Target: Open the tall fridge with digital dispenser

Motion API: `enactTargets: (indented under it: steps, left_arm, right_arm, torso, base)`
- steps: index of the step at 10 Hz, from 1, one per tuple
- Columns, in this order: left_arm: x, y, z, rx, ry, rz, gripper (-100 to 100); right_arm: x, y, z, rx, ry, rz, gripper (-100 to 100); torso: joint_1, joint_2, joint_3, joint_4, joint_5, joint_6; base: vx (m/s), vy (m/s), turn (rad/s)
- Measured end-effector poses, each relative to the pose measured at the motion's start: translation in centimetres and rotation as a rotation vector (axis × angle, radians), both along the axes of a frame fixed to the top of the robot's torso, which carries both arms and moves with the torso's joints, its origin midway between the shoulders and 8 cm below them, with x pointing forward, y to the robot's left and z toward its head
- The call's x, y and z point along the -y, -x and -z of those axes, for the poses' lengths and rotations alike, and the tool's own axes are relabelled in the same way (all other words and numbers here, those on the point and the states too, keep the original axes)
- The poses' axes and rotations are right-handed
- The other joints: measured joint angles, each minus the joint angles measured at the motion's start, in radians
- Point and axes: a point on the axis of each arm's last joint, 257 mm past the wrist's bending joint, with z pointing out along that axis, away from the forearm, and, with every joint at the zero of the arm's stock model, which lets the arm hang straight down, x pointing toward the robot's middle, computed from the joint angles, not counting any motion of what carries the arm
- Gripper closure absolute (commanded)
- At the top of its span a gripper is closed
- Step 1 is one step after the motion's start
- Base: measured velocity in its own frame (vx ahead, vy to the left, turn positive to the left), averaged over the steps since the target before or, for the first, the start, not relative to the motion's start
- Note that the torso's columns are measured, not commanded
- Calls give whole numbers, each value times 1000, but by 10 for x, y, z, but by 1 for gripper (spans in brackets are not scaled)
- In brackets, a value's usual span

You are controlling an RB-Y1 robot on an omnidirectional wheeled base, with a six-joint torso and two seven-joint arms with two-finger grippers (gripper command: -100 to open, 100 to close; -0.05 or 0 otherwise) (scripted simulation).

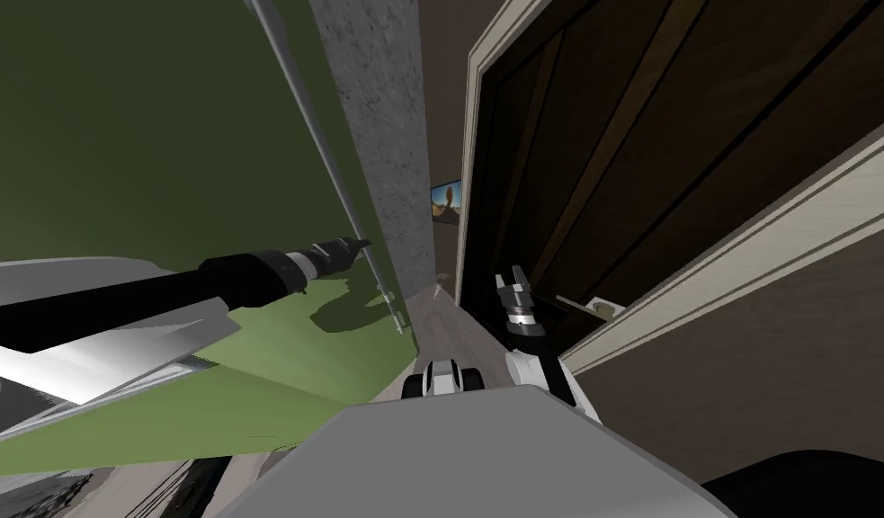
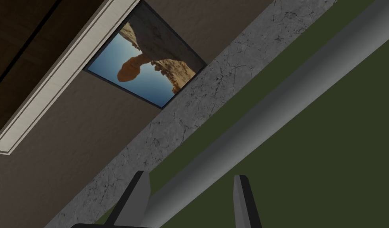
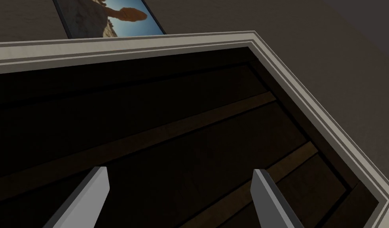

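Observation:
The fridge door point(image 1: 161, 135) is a tall green panel on my left, with a long grey bar handle point(image 1: 314, 117) running down its edge. My left gripper point(image 1: 359, 243) reaches out to that bar. In the left wrist view the handle point(image 2: 268, 114) passes between the fingers of the left gripper point(image 2: 189, 174). It lies against one finger point(image 2: 138, 194), and a strip of green door shows before the other finger point(image 2: 243, 198). My right gripper point(image 1: 513, 288) is held out toward the dark wooden door. In its wrist view the right gripper point(image 3: 179, 170) stands wide open with nothing between the fingers.
A grey stone-like wall strip point(image 1: 386, 135) borders the fridge beside the handle. To the right is a dark wooden door point(image 1: 656, 135) in a pale frame point(image 1: 471, 180). A framed picture point(image 1: 446, 200) hangs on the brown wall beyond a narrow strip of floor point(image 1: 440, 315).

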Motion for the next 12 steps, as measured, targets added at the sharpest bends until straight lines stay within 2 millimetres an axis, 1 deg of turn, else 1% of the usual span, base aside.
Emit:
enactTargets:
  steps: [3,5,7,9,11,12]
  left_arm:
    - [21,4,-1,-3,-1,62,100]
    - [34,10,0,-9,-1,102,100]
    - [42,15,4,-17,-2,129,100]
    - [47,15,3,-15,-4,150,100]
    - [57,18,1,-11,-5,183,100]
    - [60,19,2,-13,-5,194,100]
  right_arm:
    - [0,0,0,0,0,0,0]
    - [0,0,0,0,0,0,0]
    - [0,0,0,0,0,0,0]
    - [0,0,0,0,0,0,0]
    - [0,0,0,0,0,0,0]
    - [0,0,0,0,0,0,0]
  torso:
    - [2,1,1,1,0,0]
    - [-3,-3,-2,0,-1,1]
    - [-2,-10,-7,0,-2,0]
    - [0,-4,-3,-3,-1,4]
    - [-2,-1,0,-2,1,-1]
    - [1,-2,-1,-2,1,1]
  base:
    - [-352,94,-186]
    - [-305,65,-159]
    - [-149,49,-111]
    - [-239,147,-246]
    - [-236,83,-103]
    - [-277,126,-198]
